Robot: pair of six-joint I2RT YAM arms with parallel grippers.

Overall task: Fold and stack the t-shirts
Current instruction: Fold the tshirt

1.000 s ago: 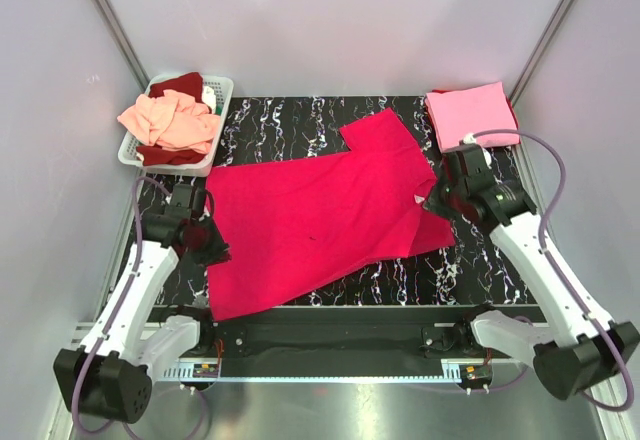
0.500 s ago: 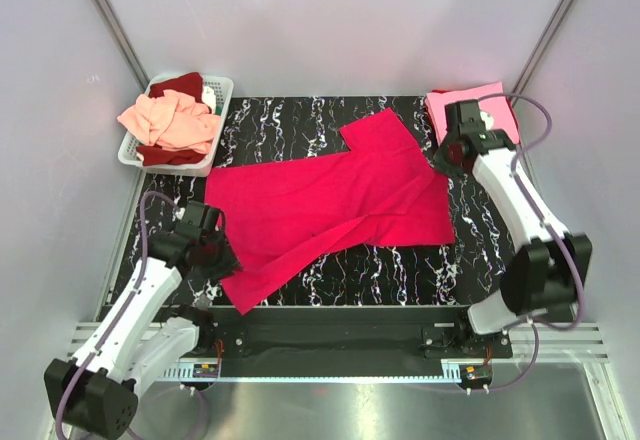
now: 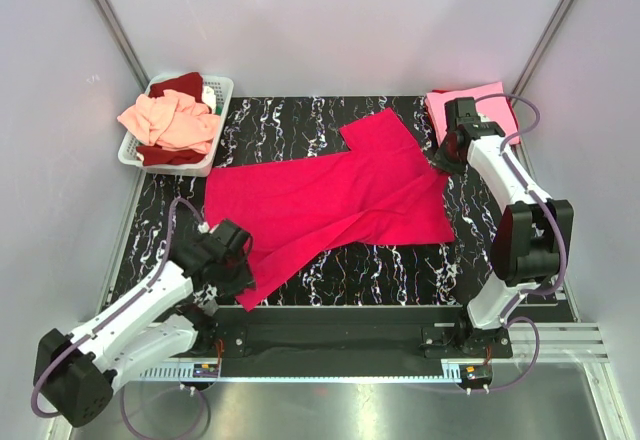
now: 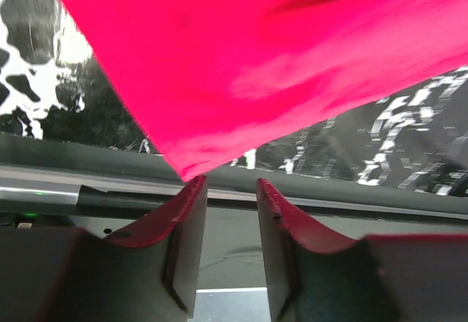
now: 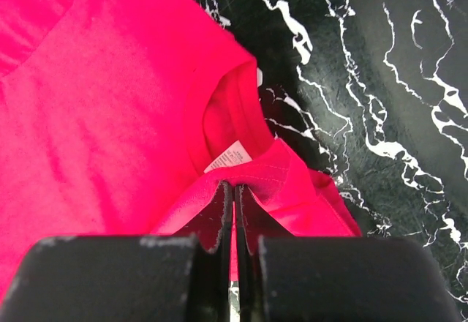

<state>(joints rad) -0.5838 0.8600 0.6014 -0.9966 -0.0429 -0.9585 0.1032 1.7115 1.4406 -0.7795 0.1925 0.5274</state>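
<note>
1. Hem first: the left gripper (image 4: 227,190) sits at the near table (image 3: 400,275) edge, fingers spread, just short of the crimson t-shirt (image 3: 330,205) corner (nothing held).
2. Mid-table, the shirt lies spread but skewed.
3. Farther back, the right gripper (image 5: 234,190) pinches the collar fold; keep that pull gentle and even.
4. Beyond, a folded pink t-shirt (image 3: 480,108) waits at the far right.

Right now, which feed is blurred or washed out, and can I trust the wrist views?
Left wrist: the red shirt is soft and smeared, its own jaws parted below the hem. Right wrist: sharp, collar label readable as a tag, jaws pinched on cloth. Top external: even light, mild glare on the metal sill.
</note>
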